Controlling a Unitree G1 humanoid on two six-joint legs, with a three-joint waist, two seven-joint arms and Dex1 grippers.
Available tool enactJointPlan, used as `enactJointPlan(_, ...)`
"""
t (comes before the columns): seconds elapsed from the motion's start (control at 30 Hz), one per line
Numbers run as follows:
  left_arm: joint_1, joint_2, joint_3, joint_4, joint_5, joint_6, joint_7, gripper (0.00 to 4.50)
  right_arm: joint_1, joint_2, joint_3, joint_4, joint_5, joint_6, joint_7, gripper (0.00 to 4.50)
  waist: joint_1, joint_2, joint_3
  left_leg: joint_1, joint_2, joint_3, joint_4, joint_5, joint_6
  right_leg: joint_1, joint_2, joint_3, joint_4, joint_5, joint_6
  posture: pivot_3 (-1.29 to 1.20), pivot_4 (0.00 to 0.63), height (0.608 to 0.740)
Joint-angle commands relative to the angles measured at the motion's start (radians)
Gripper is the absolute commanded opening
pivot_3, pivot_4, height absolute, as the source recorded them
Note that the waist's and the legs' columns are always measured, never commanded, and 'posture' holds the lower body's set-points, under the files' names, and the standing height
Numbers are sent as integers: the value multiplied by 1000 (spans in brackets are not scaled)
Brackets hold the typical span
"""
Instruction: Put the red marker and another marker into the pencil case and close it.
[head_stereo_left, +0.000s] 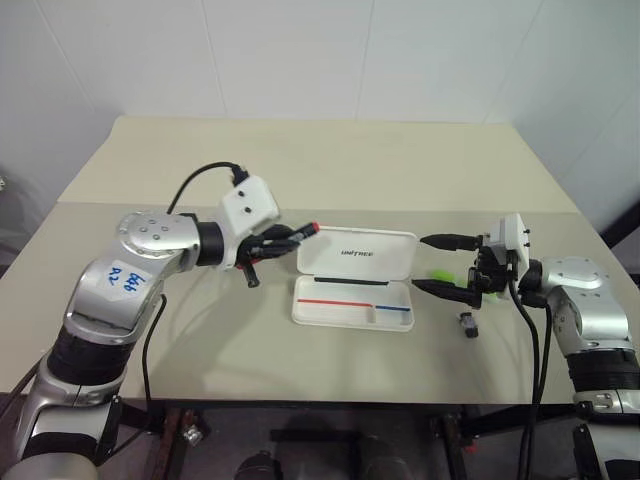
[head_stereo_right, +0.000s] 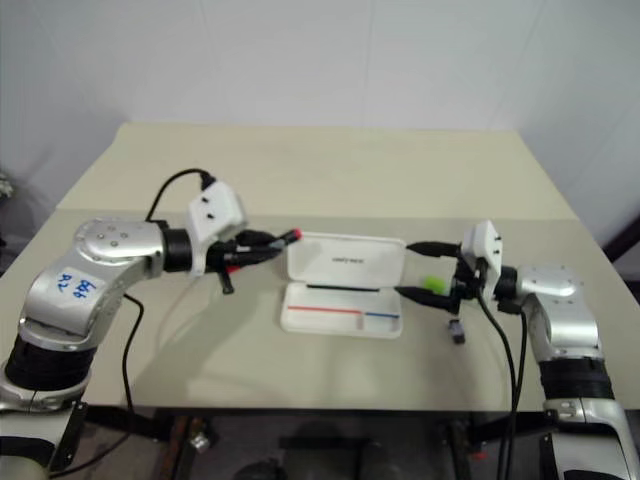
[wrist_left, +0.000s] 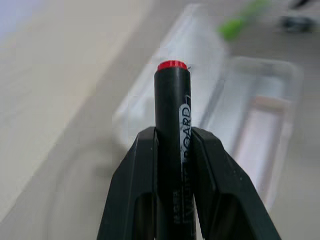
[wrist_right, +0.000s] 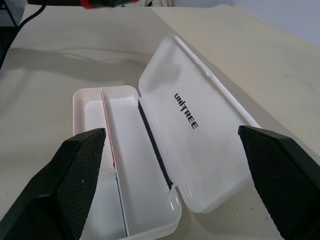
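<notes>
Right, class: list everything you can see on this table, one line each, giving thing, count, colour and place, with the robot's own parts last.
pencil case: one, white, mid-table, lying open with its lid up.
red marker: one, black barrel with red end, held above the table just left of the case.
green highlighter: one, lime green, on the table right of the case.
small dark object: one, dark grey, right of the case, near the front.
table: one, beige.
left gripper: one, black, shut on the red marker.
right gripper: one, black, open, right of the case.
</notes>
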Motion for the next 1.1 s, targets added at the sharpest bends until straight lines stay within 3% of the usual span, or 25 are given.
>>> enactJointPlan(0.03, -62, -14, -85, 78, 46, -143, -89, 556, 31, -23, -54, -61, 18, -14, -23, 4500, 1, 0, 0, 0, 0, 0, 0, 0, 0, 0, 0, 0, 0, 0, 0, 0, 150, 740)
enactJointPlan(0.4, -218, -191, -231, 535, 217, -526, -190, 556, 203, -35, -133, -221, 38, 8, -117, 4500, 1, 0, 0, -1, 0, 1, 2, -1, 1, 0, 0, 1, 0, 0, 0, 0, 150, 740)
enactJointPlan(0.63, -287, -324, -226, 654, 230, -522, -214, 556, 323, -30, -170, -335, 50, 27, -191, 4500, 2, 0, 0, -2, 0, 0, 2, -1, 2, 0, 0, 1, -1, 0, 1, 0, 150, 740)
enactJointPlan(1.1, -318, -455, -237, 794, 290, -515, -220, 556, 422, -30, -190, -422, 62, 33, -262, 4500, 2, 0, 1, -3, -1, 0, 3, -2, 3, 0, 0, 1, -2, 0, 2, 0, 150, 740)
